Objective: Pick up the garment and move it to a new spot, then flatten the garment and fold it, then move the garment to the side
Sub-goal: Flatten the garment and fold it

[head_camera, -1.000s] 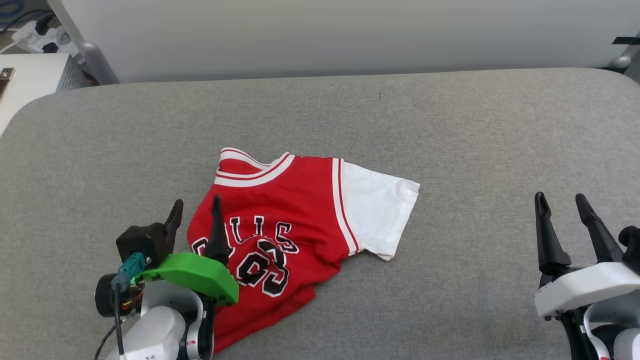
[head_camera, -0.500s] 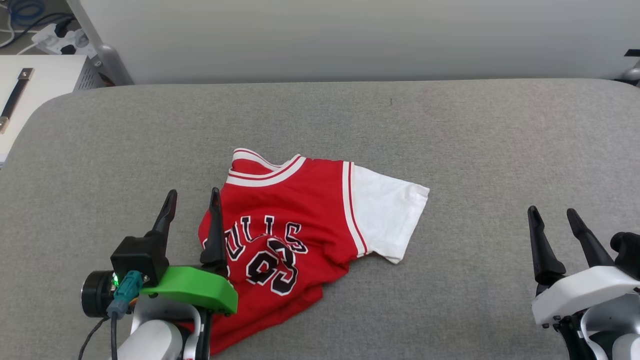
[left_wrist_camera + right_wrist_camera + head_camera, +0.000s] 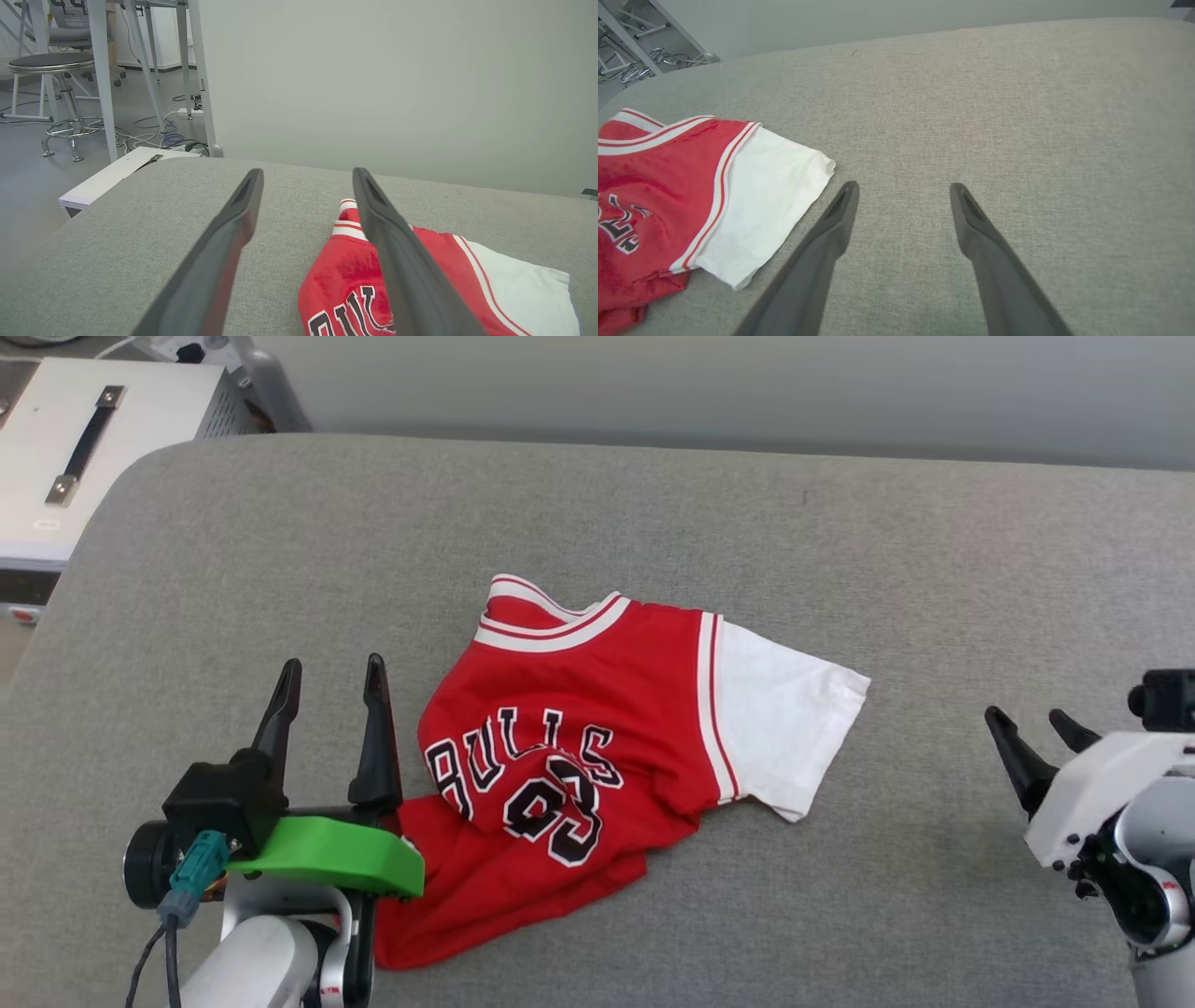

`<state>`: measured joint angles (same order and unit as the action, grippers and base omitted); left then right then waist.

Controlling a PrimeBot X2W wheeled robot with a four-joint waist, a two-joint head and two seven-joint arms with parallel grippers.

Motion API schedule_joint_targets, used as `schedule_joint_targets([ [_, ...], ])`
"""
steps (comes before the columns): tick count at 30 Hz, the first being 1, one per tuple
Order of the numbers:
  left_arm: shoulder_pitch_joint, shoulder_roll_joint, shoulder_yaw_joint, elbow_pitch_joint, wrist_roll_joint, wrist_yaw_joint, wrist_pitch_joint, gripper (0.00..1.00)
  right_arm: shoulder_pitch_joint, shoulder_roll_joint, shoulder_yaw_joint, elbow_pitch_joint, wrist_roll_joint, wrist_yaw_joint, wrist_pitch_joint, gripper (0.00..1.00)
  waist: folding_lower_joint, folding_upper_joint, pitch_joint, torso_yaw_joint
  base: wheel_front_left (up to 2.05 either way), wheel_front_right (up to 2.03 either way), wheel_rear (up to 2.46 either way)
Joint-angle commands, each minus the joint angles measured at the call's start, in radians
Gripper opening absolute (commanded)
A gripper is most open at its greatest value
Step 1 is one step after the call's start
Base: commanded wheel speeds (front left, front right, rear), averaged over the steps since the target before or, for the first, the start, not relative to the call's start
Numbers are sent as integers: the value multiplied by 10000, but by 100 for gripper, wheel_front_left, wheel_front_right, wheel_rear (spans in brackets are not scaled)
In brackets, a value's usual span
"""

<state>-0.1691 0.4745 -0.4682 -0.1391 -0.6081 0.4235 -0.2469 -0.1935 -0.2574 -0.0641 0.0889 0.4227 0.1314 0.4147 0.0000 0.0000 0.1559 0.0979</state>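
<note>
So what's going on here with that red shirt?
A two-armed robot is working on a red jersey that lies rumpled on a grey padded surface, with one white sleeve spread out to the side. Nothing is holding it at this moment. The left gripper is open, right beside the jersey's edge. The right gripper is open too, off to the other side and well apart from the sleeve. The shirt is not yet flattened or folded.

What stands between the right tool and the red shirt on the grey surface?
Nothing visible does. Bare grey surface lies between the open right tool and the white sleeve of the garment.
</note>
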Motion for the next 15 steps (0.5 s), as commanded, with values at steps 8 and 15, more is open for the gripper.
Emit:
schedule_joint_targets([
  [8,-372,-589,71,283,159,-401,-128,100,-1933,-833,1926,1453,1124,-7,2485,100,0,0,883,1158,0,0,0],
  [15,-516,-1087,189,565,386,-667,-144,100,-3013,-989,3162,2422,1404,-7,3264,100,0,0,1225,1576,0,0,0],
])
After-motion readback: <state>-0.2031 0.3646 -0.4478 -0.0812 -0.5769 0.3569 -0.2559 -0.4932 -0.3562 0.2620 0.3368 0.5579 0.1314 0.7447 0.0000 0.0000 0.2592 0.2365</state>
